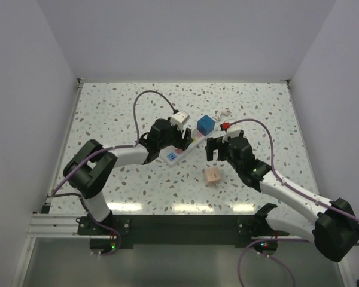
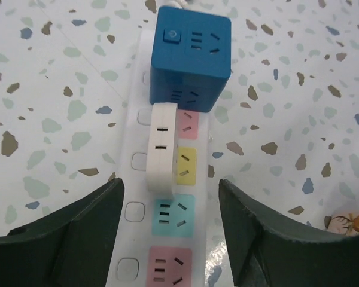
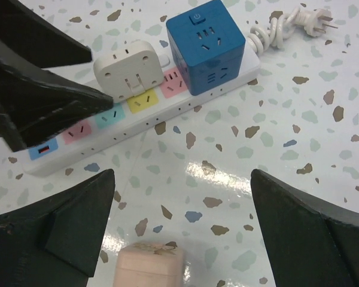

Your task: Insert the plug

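1. Left hand [image 2: 170,192]: I held it partly open over the strip [image 2: 131,179]. One finger [image 2: 66,239] stood on each side of the strip. Neither finger touched the plug [image 2: 163,146], and the hand held nothing.

2. Right hand [image 3: 182,179]: I held it spread wide above the table [image 3: 323,137], on the near side of the strip. It held nothing. Mostly bare table showed between its fingers. A pale pink block [image 3: 149,266] lay on the table just below the hand in the right wrist view.

3. Plug: the white plug stood upright on the strip at the yellow socket [image 2: 186,164]. It was just beside the blue cube [image 2: 191,57], which sat on the strip next along. A pink socket [image 3: 173,84] showed between the plug's foot and the cube. Two slots showed on the narrow edge of the plug in the left wrist view. Its broad face, with more openings, was turned toward the right wrist camera. I could not tell whether its pins were fully home in the socket.

4. Strip: it lay flat on the table between the two hands. A cyan socket [image 2: 167,215] and another pink socket [image 2: 164,269] were uncovered between my left fingers. The strip's own cord [image 3: 275,27] lay coiled beyond the cube, with its pins resting on the table.
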Controlling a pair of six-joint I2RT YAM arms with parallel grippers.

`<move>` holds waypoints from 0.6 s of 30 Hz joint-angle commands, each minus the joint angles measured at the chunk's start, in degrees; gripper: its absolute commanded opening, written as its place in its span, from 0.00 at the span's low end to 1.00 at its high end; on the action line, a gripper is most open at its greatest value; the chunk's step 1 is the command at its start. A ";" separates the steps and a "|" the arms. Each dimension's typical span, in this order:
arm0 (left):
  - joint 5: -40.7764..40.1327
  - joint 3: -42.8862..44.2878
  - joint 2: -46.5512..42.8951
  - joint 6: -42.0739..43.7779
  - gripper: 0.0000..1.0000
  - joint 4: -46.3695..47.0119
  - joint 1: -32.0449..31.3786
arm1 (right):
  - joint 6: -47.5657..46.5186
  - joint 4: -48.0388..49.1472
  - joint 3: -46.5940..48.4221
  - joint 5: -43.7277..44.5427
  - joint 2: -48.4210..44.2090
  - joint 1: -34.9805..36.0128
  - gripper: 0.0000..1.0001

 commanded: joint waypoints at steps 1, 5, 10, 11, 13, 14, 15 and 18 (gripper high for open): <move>-0.35 -4.10 -9.59 2.15 0.70 8.83 -0.78 | 1.18 -0.08 -0.54 1.17 -0.33 -0.19 0.99; -3.41 -9.89 -15.76 4.18 0.85 9.01 -3.15 | 1.35 0.10 -0.63 0.38 0.19 -0.28 0.99; -5.10 -19.74 -23.14 10.75 0.85 11.46 -12.01 | 1.62 0.27 -1.16 0.47 -1.03 -0.28 0.99; -3.36 -22.45 -23.59 11.30 0.85 12.08 -13.16 | 1.79 0.27 -1.33 0.55 -1.30 -0.28 0.99; -0.98 -24.84 -24.38 12.17 0.85 14.80 -15.97 | 2.14 0.54 -1.95 0.64 -2.87 -0.28 0.99; 1.12 -26.76 -24.38 12.35 0.85 15.94 -16.68 | 2.32 0.71 -2.21 0.47 -3.40 -0.36 0.99; 2.19 -27.65 -23.95 12.53 0.85 18.47 -17.39 | 2.49 0.80 -2.39 0.47 -3.76 -0.36 0.99; 6.58 -29.15 -21.50 12.88 0.86 22.71 -18.97 | 2.76 0.71 -2.83 0.38 -4.90 -0.36 0.99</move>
